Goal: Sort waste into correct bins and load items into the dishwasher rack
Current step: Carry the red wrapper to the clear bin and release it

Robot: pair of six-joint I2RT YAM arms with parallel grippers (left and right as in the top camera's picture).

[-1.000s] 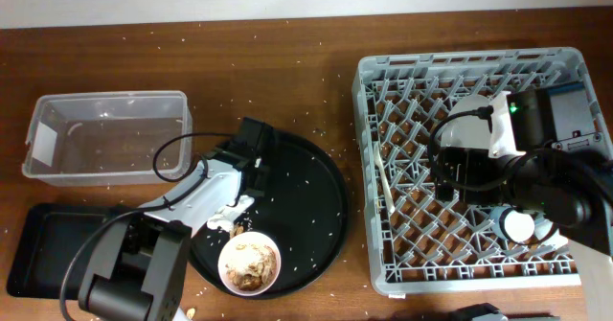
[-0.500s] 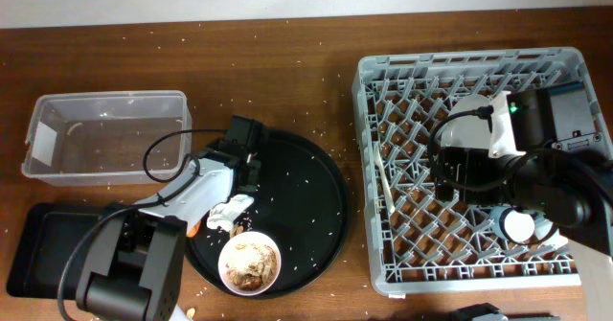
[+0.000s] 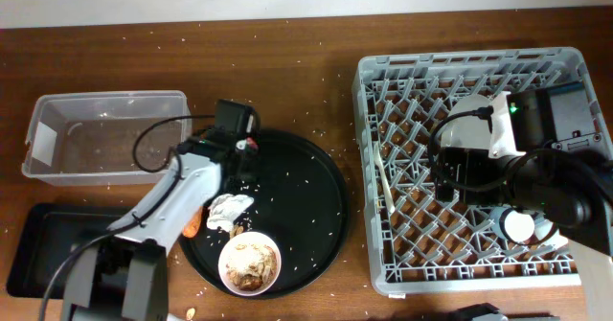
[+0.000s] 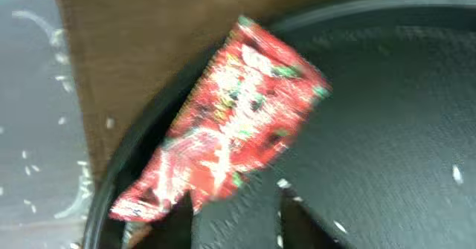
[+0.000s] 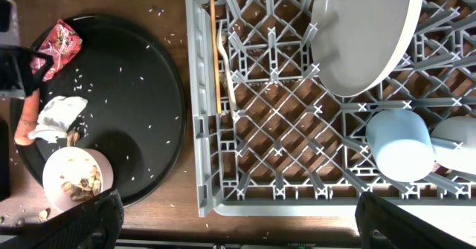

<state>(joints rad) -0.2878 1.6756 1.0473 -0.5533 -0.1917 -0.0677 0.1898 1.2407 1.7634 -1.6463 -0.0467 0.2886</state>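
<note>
One red snack wrapper (image 4: 238, 123) lies over the rim of the round black tray (image 4: 387, 2), close to the clear tub (image 4: 30, 130), likely its bin. Whether your left pincer (image 4: 234, 223) pinches it, you cannot tell. Your right pincer (image 5: 238, 230) hangs spread above the rack (image 5: 201, 130), out of the way.

We see a brown wooden table (image 3: 287, 43) speckled with pale grains (image 3: 329, 76). Four things rest on it. A clear plastic tub (image 3: 105, 96) sits at the left, with a shallow black tray (image 3: 43, 244) just below it in the overhead view. A large round black tray (image 3: 311, 201) is mid-table, and the grey dishwasher rack (image 3: 369, 168) stands just beside it at the right.
</note>
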